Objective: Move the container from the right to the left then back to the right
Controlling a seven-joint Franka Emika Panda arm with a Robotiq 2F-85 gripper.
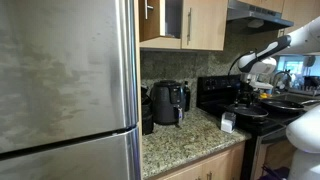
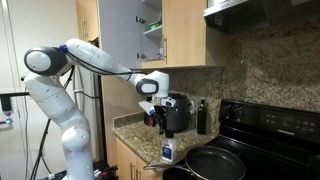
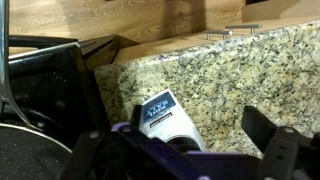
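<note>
The container is a small whitish plastic bottle with a blue label. It stands on the granite counter [image 1: 190, 140] by the stove's edge in both exterior views [image 1: 227, 122] [image 2: 167, 151]. In the wrist view it [image 3: 163, 115] lies just below the camera, between the finger lines. My gripper [image 2: 152, 114] hangs in the air above the container, apart from it, and also shows in an exterior view [image 1: 244, 92]. Its fingers are spread wide in the wrist view [image 3: 180, 150], with nothing held.
A black air fryer [image 1: 168, 102] [image 2: 178, 112] stands at the back of the counter. A dark bottle [image 2: 202, 117] is beside it. The black stove [image 1: 265, 115] carries pots, and a frying pan [image 2: 215, 163] sits next to the container. The steel fridge [image 1: 65, 90] bounds one end.
</note>
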